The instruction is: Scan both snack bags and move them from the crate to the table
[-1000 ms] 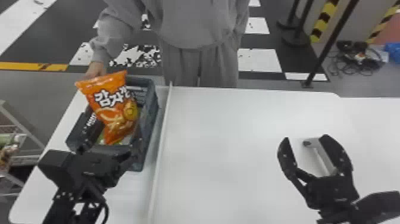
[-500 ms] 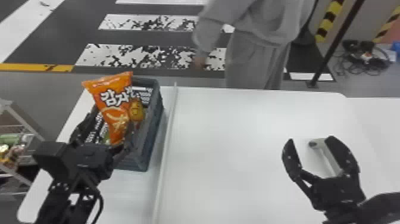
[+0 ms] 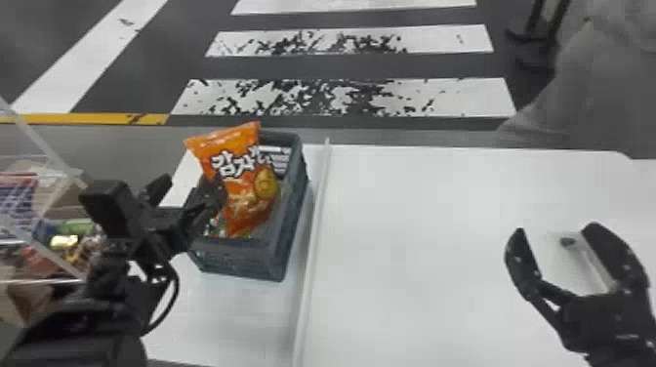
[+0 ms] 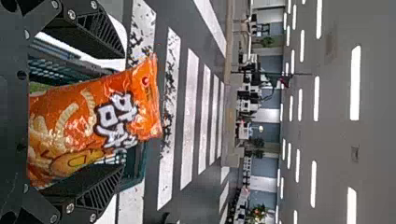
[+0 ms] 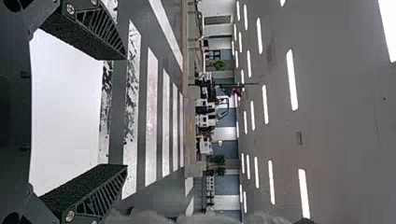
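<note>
2 black fingers (image 5: 88, 30) apart, white table (image 5: 65, 112) between.

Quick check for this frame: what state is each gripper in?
Left gripper: open, orange snack bag seen between its fingers, not clamped.
Right gripper: open, holding nothing.

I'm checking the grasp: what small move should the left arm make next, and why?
I'd probably ease the left gripper rightward before closing: its fingers are open, and in the head view the orange bag stands mostly to their right.
</note>
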Available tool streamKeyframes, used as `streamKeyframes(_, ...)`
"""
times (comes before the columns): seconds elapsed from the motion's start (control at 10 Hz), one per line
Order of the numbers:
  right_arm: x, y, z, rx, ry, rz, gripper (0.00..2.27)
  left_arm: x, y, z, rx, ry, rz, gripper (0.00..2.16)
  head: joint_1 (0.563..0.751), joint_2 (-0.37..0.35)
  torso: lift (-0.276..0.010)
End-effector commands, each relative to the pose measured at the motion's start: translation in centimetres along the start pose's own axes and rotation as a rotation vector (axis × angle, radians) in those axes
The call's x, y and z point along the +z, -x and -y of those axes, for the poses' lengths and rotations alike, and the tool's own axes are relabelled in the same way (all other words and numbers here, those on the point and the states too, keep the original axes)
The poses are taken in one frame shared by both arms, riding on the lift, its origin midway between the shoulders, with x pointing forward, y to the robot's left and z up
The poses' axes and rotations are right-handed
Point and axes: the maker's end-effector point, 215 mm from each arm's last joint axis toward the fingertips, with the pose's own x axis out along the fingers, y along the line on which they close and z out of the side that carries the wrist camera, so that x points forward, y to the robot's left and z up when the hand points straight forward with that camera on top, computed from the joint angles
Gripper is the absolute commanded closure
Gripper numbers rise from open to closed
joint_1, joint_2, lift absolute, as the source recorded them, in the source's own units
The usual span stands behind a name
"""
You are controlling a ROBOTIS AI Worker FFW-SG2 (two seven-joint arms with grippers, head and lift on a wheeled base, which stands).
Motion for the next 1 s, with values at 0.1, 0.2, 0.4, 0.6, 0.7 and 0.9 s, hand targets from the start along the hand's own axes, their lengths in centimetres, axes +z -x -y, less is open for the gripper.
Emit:
streamKeyframes(0.1, -0.5, -0.3, -0.4, 0.015, -0.006, -0.015, 0.11, -0.3, -2.8, -2.9, 0.038, 0.029, -0.044, 0.17, 0.695, 0.186, -0.037)
streamKeyframes(0.2, -0.5, -0.3, -0.4, 0.016, -0.006, -0.015, 0.11, -0.2, -4.3, -3.5, 0.036, 0.036, -0.062, 0.17, 0.695, 0.194, -0.037)
streamKeyframes(0.4, -0.8, -0.5, -0.5, 0.022, -0.008, -0.023, 0.11, 1.2, -7.9, -3.6, 0.015, 0.056, -0.073, 0.17, 0.695, 0.204, -0.037)
streamKeyframes(0.6, -1.0, -0.2, -0.2, 0.019, -0.008, -0.029, 0.11, 1.4, -11.6, -4.2, 0.035, 0.026, -0.124, 0.17, 0.695, 0.203, -0.037)
streamKeyframes(0.7, -1.1, -0.1, 0.1, 0.015, -0.004, -0.031, 0.11, 0.9, -12.5, -4.8, 0.044, 0.028, -0.142, 0.17, 0.695, 0.203, -0.037)
streamKeyframes(0.9, -1.0, 0.0, 0.4, 0.011, -0.002, -0.031, 0.11, 0.0, -14.5, -4.6, 0.03, 0.013, -0.184, 0.17, 0.695, 0.2, -0.037)
